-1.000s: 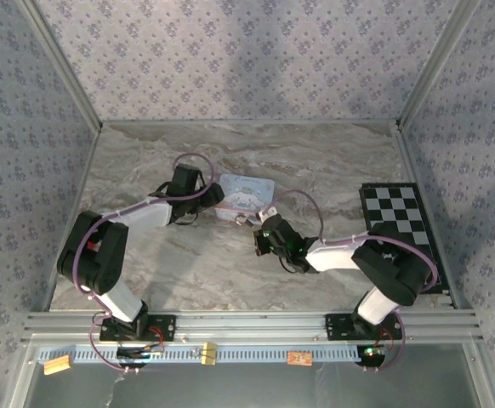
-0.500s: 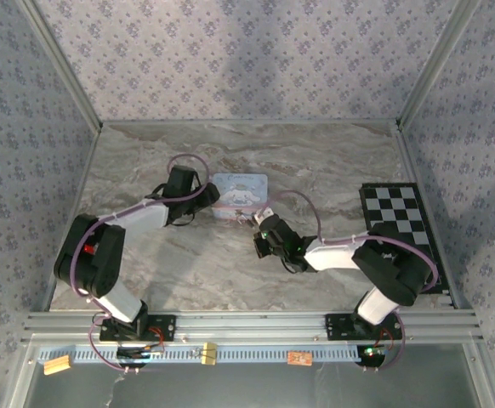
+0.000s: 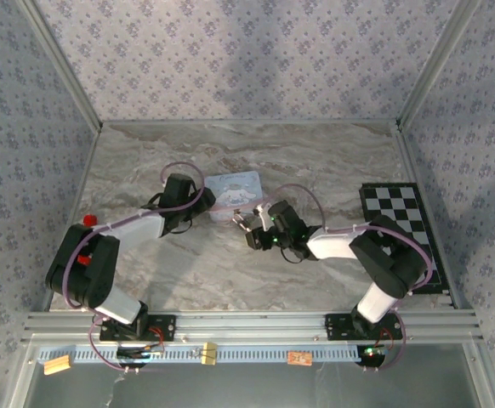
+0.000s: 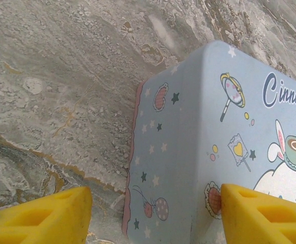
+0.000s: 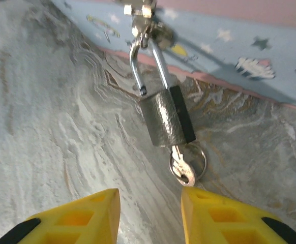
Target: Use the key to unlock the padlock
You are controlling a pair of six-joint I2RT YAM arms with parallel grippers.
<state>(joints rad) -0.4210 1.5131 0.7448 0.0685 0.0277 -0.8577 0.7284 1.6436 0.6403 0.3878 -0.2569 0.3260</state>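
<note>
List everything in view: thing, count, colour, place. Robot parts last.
tin box: one, pastel blue and pink, middle of the table.
padlock: one, silvery with a dark side, lying on the table, shackle through the tin's clasp.
key: one, silvery, in the padlock's bottom.
checkerboard: one, black and white, table's right edge.
table: one, grey marble pattern.
walls: three, pale floral pattern, around the table.
left pincer: one, yellow fingers, open at the tin's corner.
right pincer: one, yellow fingers, open just short of the key.

Left tool, right tool: jaws apart
</note>
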